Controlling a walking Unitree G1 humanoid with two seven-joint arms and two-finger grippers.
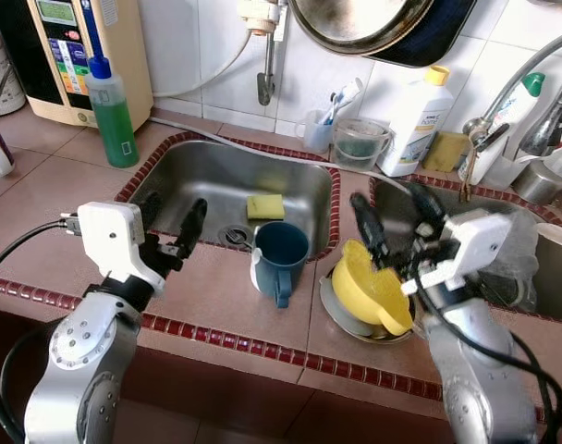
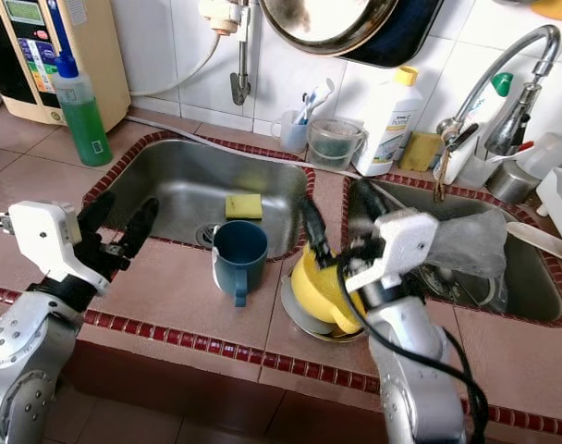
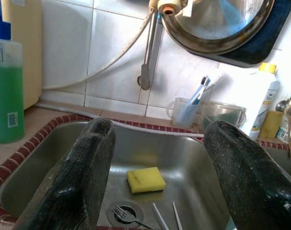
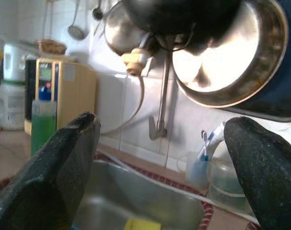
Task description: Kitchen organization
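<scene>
A dark blue mug [image 1: 279, 257] stands upright on the tiled counter at the front rim of the left sink [image 1: 184, 176]. To its right, a yellow bowl [image 1: 369, 289] lies tilted on a grey plate [image 1: 338, 314]. My right gripper [image 1: 397, 220] is open above and behind the yellow bowl, with its left finger well above the bowl's rim. To the left of the mug, my left gripper [image 1: 170, 217] is open at the sink's front edge with nothing between its fingers. A yellow sponge [image 3: 145, 179] lies in the sink near the drain.
A green soap bottle [image 1: 112, 111] and a beige appliance [image 1: 73, 51] stand at the back left. A cup of toothbrushes [image 1: 320, 129], a clear pitcher [image 1: 360, 141] and a white bottle [image 1: 415, 116] line the back wall. The right sink [image 1: 392, 199] holds clutter under a tap [image 1: 526, 79]. Cutlery [image 3: 128, 215] lies at the drain.
</scene>
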